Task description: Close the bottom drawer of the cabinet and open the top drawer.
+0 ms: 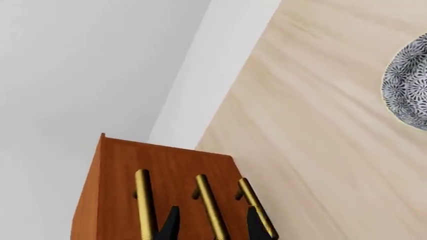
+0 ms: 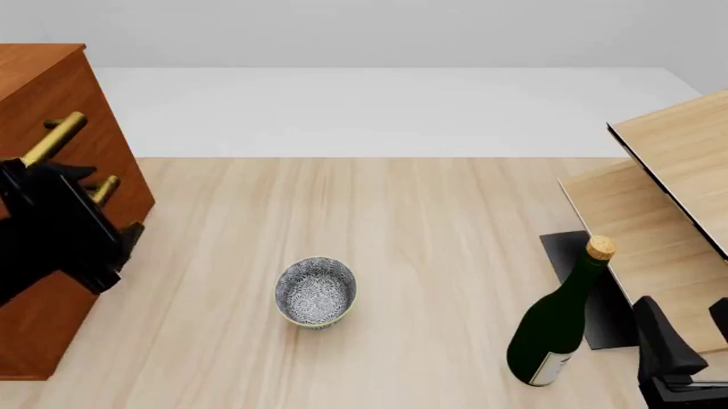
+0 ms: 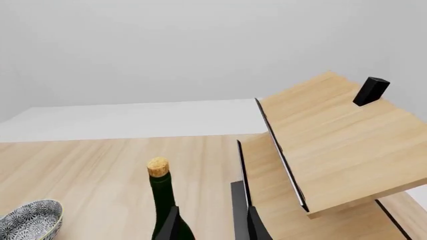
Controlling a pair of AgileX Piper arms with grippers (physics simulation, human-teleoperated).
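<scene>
The middle drawer (image 1: 230, 170) of the cabinet (image 2: 46, 94) is met straight ahead of the left claw (image 1: 212, 227), whose two dark fingers are held apart with nothing between them but air and, further on, the brass bars. In the left wrist view three bars are seen side by side on the cabinet's front: the middle handle (image 1: 208, 205) is lined up between the fingers, the bottom drawer's handle (image 1: 257, 207) lies just beyond the finger on the bench (image 2: 432, 239) side, and the top drawer's handle (image 1: 142, 200) lies beyond the other finger, towards the cabinet's upper end. Each bar's long axis is laid level across its drawer front, so the fingers are set across it. Whether the bottom drawer stands proud of the front cannot be told; the face looks nearly flush. For the top drawer (image 1: 123, 200), a shift upward from the claw's present line is judged to be needed.

The right claw (image 2: 683, 358), also spread and holding nothing, is kept well apart from the cabinet, beside the bottle (image 2: 560, 319) and the pale rack (image 2: 671, 204), so the left arm is plainly the nearer one
</scene>
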